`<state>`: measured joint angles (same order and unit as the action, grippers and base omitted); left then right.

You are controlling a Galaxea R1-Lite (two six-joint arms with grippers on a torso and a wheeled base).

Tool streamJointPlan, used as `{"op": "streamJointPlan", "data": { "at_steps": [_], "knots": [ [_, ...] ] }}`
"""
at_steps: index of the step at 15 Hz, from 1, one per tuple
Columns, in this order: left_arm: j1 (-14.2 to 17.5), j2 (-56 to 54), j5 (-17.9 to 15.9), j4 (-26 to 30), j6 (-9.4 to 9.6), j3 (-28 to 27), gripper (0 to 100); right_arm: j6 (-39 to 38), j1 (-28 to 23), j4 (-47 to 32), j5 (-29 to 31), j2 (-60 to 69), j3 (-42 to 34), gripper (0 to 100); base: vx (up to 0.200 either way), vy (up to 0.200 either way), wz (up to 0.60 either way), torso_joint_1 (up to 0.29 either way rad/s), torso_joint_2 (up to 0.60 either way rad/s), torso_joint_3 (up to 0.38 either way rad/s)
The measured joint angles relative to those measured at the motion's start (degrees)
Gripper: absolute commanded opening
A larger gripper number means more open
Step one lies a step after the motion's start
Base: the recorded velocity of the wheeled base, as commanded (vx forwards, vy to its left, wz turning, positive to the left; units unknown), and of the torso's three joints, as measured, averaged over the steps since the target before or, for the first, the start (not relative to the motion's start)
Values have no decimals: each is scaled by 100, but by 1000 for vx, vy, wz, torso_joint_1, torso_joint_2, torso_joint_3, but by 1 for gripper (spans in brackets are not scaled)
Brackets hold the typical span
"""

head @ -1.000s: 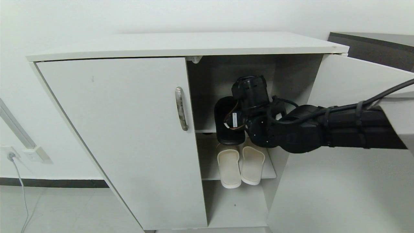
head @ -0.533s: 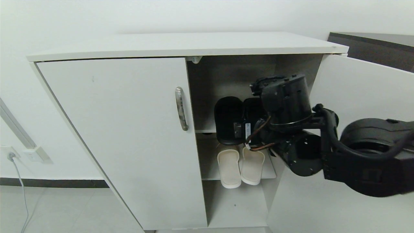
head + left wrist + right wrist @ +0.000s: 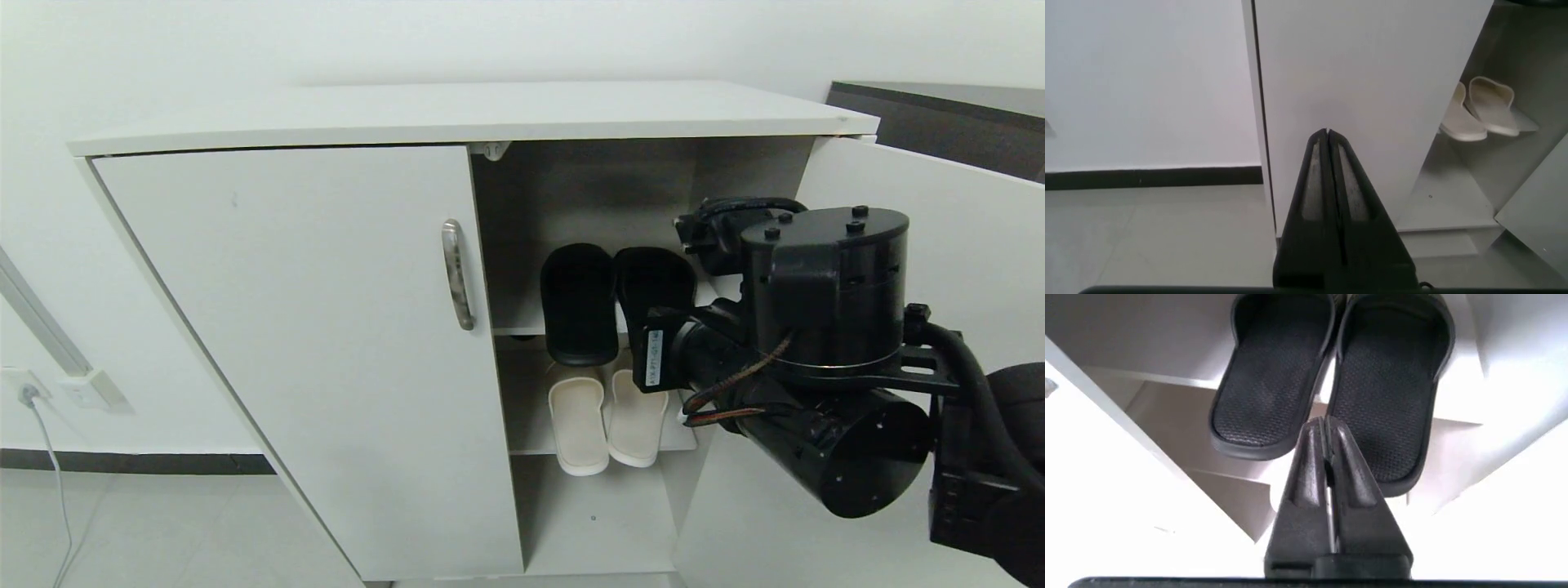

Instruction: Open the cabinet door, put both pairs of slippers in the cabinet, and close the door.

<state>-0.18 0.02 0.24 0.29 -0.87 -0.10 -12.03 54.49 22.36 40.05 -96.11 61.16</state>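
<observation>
A plain white wall (image 3: 522, 41) stood behind the white cabinet (image 3: 457, 110). Its right door (image 3: 939, 212) hung open and its left door (image 3: 286, 327) was shut. The black slippers (image 3: 580, 302) lay on the upper shelf, the white slippers (image 3: 580, 420) on the shelf beneath. My right pincer (image 3: 1327, 433) was pressed closed and empty, just in front of the black pair. My left pincer (image 3: 1327, 147), closed on nothing, faced the left door. I judged the open door light, stiff and free-swinging, best pushed flat near its free edge.
</observation>
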Motion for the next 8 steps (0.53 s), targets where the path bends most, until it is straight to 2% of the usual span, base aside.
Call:
{"op": "streamJointPlan", "data": {
  "at_steps": [5, 8],
  "knots": [
    [5, 0, -2, 4, 2, 0, 0, 0, 27, 2, 21, 30, 0, 0, 0, 0, 0, 0, 0, 0],
    [2, 0, -2, 2, -11, 0, 0, -6, 39, 6, 27, 24, -9, 0, -200, 0, 0, 4, 2, -1]
  ]
}}
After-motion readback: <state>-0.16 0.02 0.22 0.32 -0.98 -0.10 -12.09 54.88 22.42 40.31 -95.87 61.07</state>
